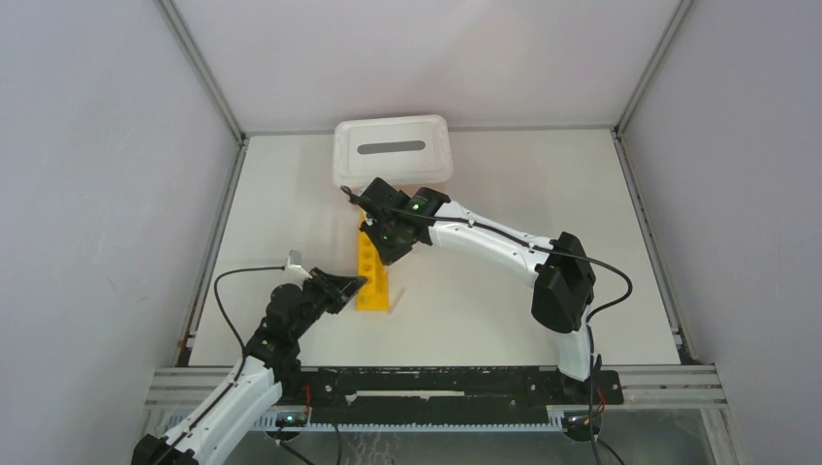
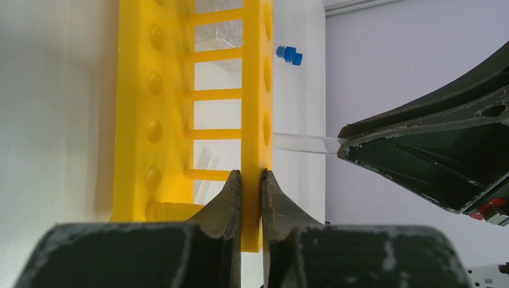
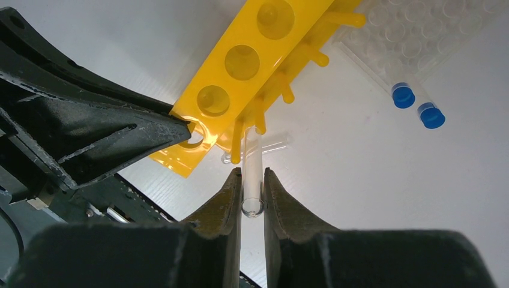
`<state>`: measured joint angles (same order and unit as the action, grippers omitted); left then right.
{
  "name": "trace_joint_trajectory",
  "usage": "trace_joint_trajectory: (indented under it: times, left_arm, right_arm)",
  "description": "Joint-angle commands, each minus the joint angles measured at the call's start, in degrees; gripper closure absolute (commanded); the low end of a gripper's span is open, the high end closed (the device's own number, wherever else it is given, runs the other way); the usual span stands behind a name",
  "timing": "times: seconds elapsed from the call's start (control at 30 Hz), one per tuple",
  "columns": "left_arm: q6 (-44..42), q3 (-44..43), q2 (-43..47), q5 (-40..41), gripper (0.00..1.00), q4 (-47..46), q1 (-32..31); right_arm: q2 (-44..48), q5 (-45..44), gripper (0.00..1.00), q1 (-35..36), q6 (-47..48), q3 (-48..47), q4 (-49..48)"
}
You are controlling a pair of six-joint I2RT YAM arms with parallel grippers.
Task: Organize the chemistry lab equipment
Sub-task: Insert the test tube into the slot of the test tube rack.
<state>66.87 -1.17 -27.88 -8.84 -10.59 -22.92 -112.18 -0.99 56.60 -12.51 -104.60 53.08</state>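
Yellow rack (image 1: 371, 286): your left claw (image 2: 251, 175) is clamped on its end, right claw (image 3: 252, 175) clamped on a clear test tube (image 3: 252, 150) beside it.

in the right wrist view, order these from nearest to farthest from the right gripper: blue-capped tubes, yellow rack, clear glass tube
1. clear glass tube, held between the fingers of the right gripper
2. yellow rack, just beyond the fingertips, up and left
3. blue-capped tubes, far off at upper right
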Motion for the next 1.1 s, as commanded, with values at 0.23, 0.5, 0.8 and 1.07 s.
trace_joint_trajectory:
  times: [0.23,0.5,0.8,1.07]
  left_arm:
    - [-3.2,10.0,-1.6,-1.2,0.9,1.5,-0.3]
    - [-3.0,10.0,-2.2,-1.4,0.9,0.6,-0.3]
    - [-3.0,10.0,-2.3,-1.4,0.9,0.2,-0.3]
    - [-3.0,9.9,-3.1,-1.6,0.9,-0.6,-0.3]
  right_arm:
    - [3.6,0.0,0.99,-0.6,-0.3,0.6,-1.9]
    - [2.9,0.4,0.99,-1.0,-0.2,1.0,-2.0]
    - [1.3,2.9,0.98,-1.3,-0.1,0.7,-2.9]
    - [-0.2,2.9,0.96,-1.4,0.0,-0.5,-2.2]
